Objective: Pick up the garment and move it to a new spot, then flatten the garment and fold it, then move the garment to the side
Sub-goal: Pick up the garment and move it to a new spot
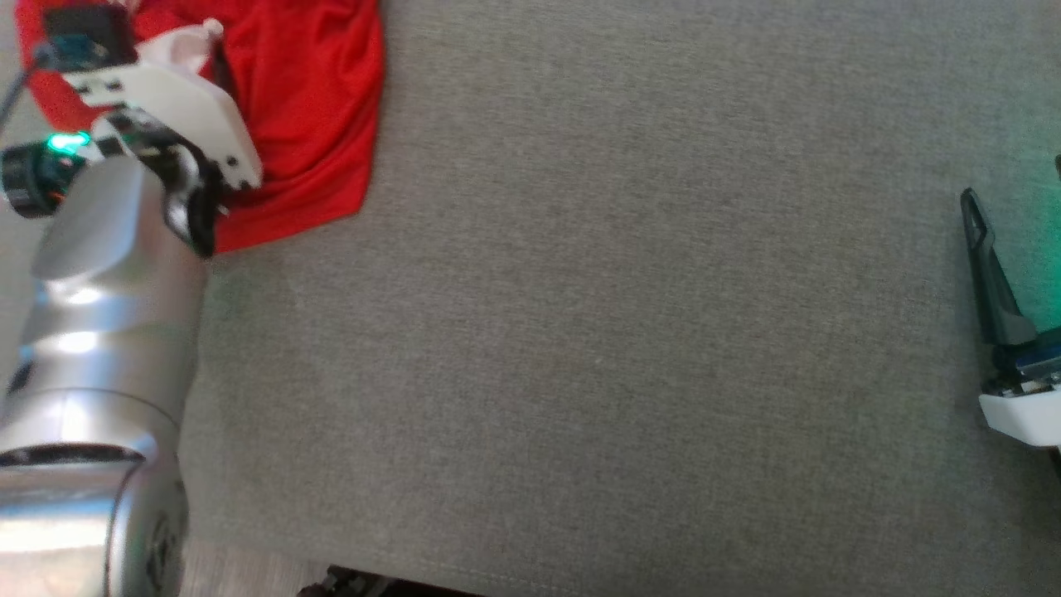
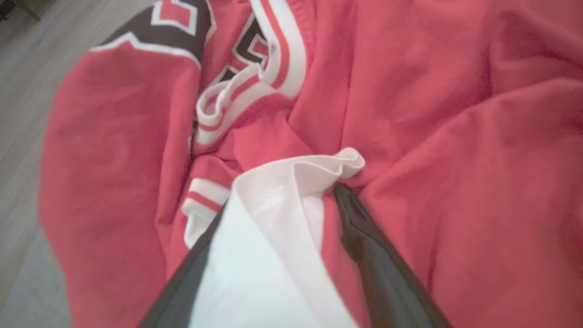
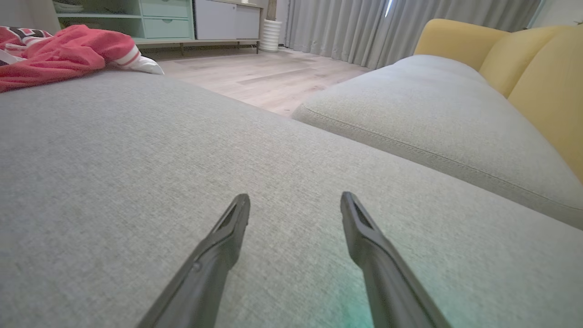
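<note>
The garment (image 1: 315, 108) is a red jersey with white, red and black trim, lying crumpled at the far left corner of the grey cushion (image 1: 580, 332). My left gripper (image 1: 199, 50) is down on it. In the left wrist view the garment (image 2: 455, 136) spreads all around, and a white fold of it lies between the wide-apart fingers of the left gripper (image 2: 282, 196), which stands open. Low at the right edge, my right gripper (image 1: 1015, 178) is far from the cloth. It stands open (image 3: 295, 198) just over bare cushion, with the garment (image 3: 59, 54) off to the far left.
A second grey cushion (image 3: 432, 105) and the yellow sofa back (image 3: 546, 82) lie to the right. Beyond the cushion's far edge are a wooden floor (image 3: 255, 77), a pale cabinet (image 3: 159, 18) and grey curtains (image 3: 364, 23). My silver left forearm (image 1: 99, 315) crosses the left side.
</note>
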Controlling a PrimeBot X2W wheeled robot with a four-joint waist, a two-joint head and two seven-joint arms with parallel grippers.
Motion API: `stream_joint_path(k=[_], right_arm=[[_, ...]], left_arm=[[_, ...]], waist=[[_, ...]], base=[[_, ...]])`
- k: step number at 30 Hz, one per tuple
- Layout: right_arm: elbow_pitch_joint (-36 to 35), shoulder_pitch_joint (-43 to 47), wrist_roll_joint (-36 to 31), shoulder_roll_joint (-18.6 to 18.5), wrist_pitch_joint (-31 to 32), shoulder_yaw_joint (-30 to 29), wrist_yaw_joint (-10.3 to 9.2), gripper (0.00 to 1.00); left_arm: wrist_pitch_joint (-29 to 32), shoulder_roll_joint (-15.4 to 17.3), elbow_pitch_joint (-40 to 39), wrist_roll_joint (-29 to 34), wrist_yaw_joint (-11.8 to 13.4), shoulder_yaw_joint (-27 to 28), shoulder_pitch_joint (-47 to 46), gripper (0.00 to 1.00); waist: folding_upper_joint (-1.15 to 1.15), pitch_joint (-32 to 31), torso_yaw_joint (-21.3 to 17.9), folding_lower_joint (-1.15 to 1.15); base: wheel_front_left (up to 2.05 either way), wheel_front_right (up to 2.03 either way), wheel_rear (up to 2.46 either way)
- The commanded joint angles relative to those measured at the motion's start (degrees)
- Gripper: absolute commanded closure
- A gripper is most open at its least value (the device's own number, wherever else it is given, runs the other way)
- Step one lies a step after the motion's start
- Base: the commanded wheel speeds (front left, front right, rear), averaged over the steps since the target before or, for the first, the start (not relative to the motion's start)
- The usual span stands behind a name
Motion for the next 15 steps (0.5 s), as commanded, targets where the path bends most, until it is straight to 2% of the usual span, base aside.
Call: stream_joint_path(k=[1, 2, 3, 8, 11, 15], right_arm=[[-0.76, 1.01, 0.19, -0.66, -0.26, 0.65, 0.37, 0.00], [-0.73, 0.95, 0.09, -0.39, -0.26, 0.62, 0.37, 0.00], [-0.61, 0.86, 0.03, 0.00, -0.26, 0.59, 0.37, 0.00], [0.74, 0.32, -0.10, 2.45, -0.26, 1.03, 0.37, 0.00], [1.74, 0.10, -0.11, 4.40, -0.26, 1.60, 0.37, 0.00], [3.33, -0.13, 0.15, 7.83, -0.26, 2.92, 0.37, 0.00]], left_arm=[[1.05, 2.77, 0.91, -0.21, -0.19, 1.02, 1.31, 0.00], [0.29, 3.02, 1.27, -0.45, -0.37, 1.16, 1.11, 0.53], [-0.79, 3.37, 1.43, -0.38, -0.62, 1.00, 0.94, 1.00], [-11.40, 6.07, -1.03, 2.71, -1.94, -2.24, -1.04, 1.00], [-17.81, 8.08, -2.67, 4.70, -1.86, -3.98, -2.78, 1.00], [-22.57, 10.11, -4.38, 6.92, -1.92, -6.18, -5.17, 1.00]], waist=[[0.00, 0.86, -0.97, 0.01], [0.00, 0.90, -1.18, 0.01], [0.00, 0.81, -1.38, 0.01], [0.00, -2.00, -2.32, 0.01], [0.00, -5.17, -3.12, 0.01], [0.00, -10.77, -5.19, 0.01]], base=[[0.00, 0.00, 0.00], [0.00, 0.00, 0.00], [0.00, 0.00, 0.00], [0.00, 0.00, 0.00], [0.00, 0.00, 0.00], [0.00, 0.00, 0.00]])
